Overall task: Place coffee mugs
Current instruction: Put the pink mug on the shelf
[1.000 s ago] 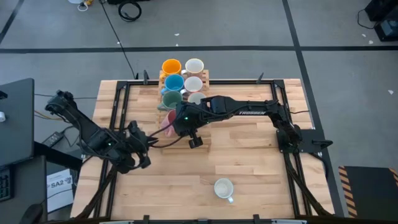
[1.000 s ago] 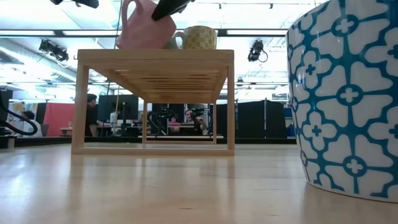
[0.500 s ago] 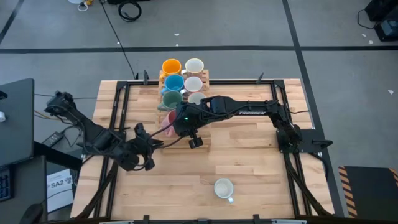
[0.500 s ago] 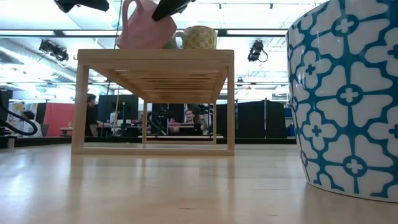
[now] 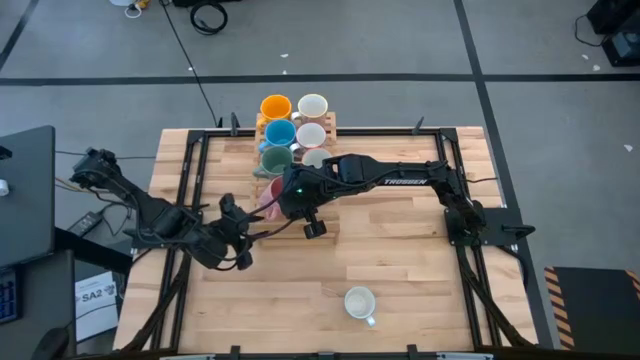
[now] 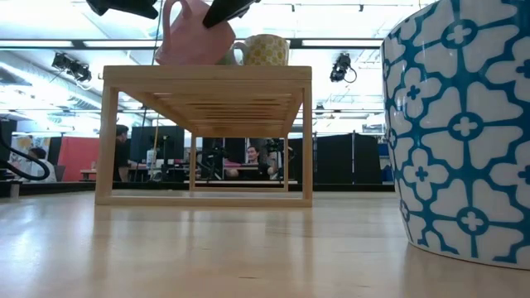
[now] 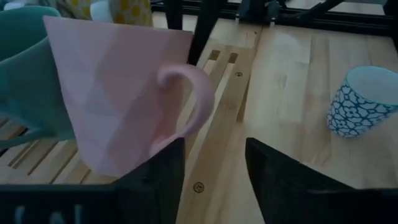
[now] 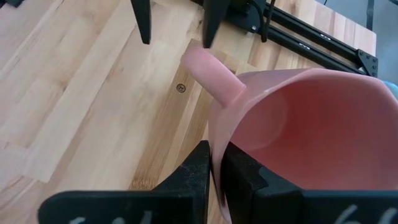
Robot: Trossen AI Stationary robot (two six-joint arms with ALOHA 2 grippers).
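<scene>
The left gripper (image 5: 243,228) has slid toward the smooth, faceted pink mug (image 8: 298,137), fingers now spread; the right gripper (image 8: 214,167) pinches that mug's thin rim above the slatted wooden rack (image 6: 207,136).

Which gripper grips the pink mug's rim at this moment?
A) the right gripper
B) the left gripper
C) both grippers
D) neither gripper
A: the right gripper pinches the pink mug by its rim wall, while the left gripper stands open just short of the handle.
</scene>
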